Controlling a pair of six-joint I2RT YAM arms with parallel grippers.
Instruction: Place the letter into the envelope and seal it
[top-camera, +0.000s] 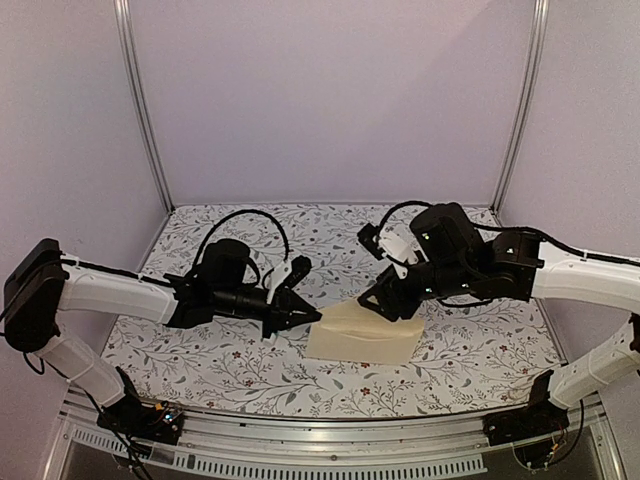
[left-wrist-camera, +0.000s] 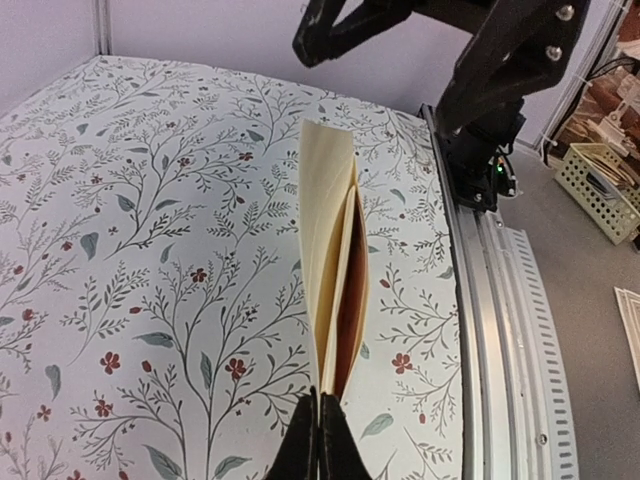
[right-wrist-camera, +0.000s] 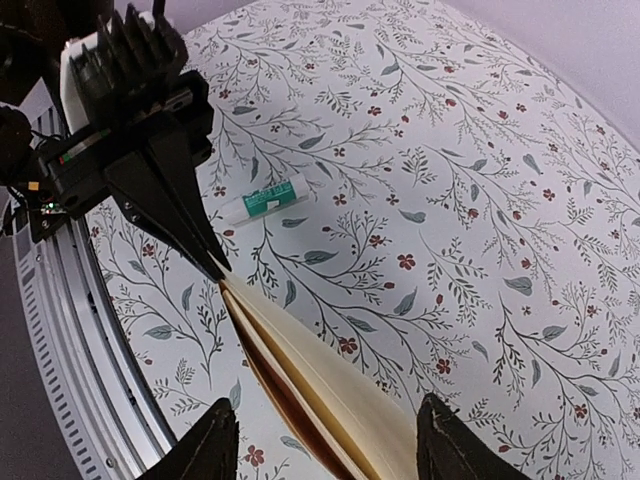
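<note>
Pinching the envelope (top-camera: 365, 335) edge at frame centre, left tool (top-camera: 312, 318) sits pressed together; right tool (right-wrist-camera: 330, 445) spread astride its right end, letter (left-wrist-camera: 345, 320) showing inside.

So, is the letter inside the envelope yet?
Inside: the letter shows as a brown sheet between the gaping walls of the envelope, in both wrist views.

envelope (top-camera: 360, 335): matt cream paper | tablecloth (top-camera: 230, 370): matt, printed | rail (left-wrist-camera: 510, 330): ribbed metal

The left end effector (left-wrist-camera: 320, 445), fingers pressed together, pinches the near end of the cream envelope (left-wrist-camera: 325, 200), which gapes over the floral worktop (left-wrist-camera: 150, 200), a tan letter (left-wrist-camera: 350, 310) inside
</note>
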